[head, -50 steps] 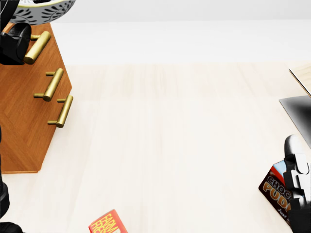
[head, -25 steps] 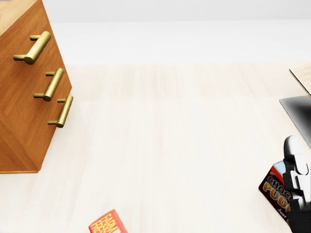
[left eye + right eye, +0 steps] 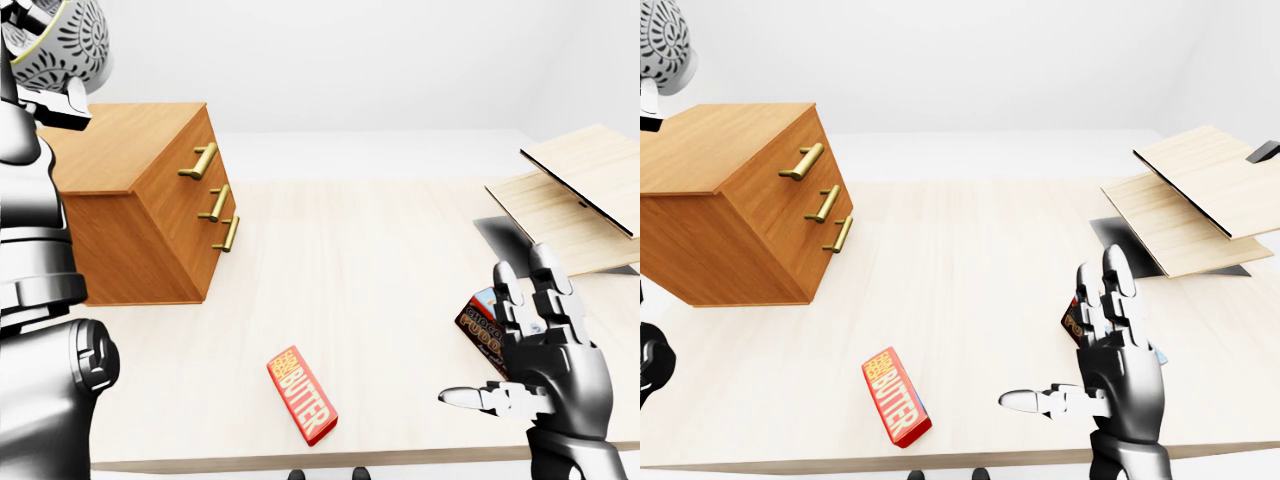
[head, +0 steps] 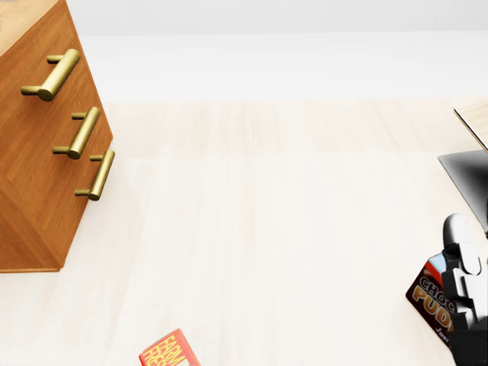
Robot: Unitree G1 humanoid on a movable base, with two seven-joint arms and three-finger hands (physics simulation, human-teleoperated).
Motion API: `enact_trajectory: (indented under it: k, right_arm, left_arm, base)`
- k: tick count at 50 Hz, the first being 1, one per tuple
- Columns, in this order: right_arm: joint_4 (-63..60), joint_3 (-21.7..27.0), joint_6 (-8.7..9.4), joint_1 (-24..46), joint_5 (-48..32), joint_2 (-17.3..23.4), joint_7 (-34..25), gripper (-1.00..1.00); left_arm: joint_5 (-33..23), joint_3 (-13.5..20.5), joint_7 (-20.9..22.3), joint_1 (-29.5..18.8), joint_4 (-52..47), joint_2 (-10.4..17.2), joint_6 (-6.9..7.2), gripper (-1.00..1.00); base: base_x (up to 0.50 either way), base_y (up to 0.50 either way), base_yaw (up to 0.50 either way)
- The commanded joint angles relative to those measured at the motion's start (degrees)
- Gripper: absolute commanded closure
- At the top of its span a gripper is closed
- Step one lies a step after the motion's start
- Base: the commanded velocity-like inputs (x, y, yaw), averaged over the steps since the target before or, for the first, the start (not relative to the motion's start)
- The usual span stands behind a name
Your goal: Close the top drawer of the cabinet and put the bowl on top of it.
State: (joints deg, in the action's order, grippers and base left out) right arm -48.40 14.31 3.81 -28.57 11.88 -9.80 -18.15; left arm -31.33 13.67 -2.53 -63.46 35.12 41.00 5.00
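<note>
Widest of all, a pale wooden table (image 3: 380, 260), spread across every view. On its left part in the left-eye view, a brown wooden cabinet (image 3: 140, 200) with three brass handles (image 3: 213, 203) down one face; all three drawers flush, top one included. At the right edge, two pale wooden boards (image 3: 585, 170), overlapping and tilted, over a dark patch. Up the left edge, the black left arm (image 3: 35, 300), raised, with the left hand (image 3: 45, 100) just under the bowl (image 3: 55, 45). Bowl white with a dark leaf pattern, high in the top left corner, above and to the left of the cabinet top, not resting on it. Grip mostly cut off by the frame edge; the bowl held in the air by that hand. Low at the right, the right hand (image 3: 545, 360), open, fingers spread upward, thumb out to the left, holding nothing. Near the bottom edge, a red butter box (image 3: 302, 395), flat on the table. Just left of the right hand's fingers and partly covered by them, a chocolate pudding box (image 3: 478, 322).
</note>
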Motion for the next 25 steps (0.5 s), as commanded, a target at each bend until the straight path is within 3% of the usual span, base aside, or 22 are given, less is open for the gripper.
enact_trajectory:
  k: [1, 9, 25]
  right_arm:
    - [0.3, -0.1, -0.33, 0.0, 0.2, 0.4, 0.2, -1.00]
    - [0.4, -0.5, -0.60, -0.2, -0.1, 0.3, 0.2, -1.00]
    - [0.2, -0.8, -0.97, -0.8, 0.0, 0.5, 0.0, -1.00]
  left_arm:
    - [7.2, -0.7, -8.6, -4.7, 13.8, 2.8, 0.00, 1.00]
    - [7.7, -2.1, -11.9, -7.8, 22.6, 3.1, 0.00, 1.00]
    - [7.4, -3.5, -14.4, -9.6, 28.0, 1.3, 0.00, 1.00]
  base:
    - [0.00, 0.00, 0.00]
    - [0.00, 0.00, 0.00]
    - [0.00, 0.00, 0.00]
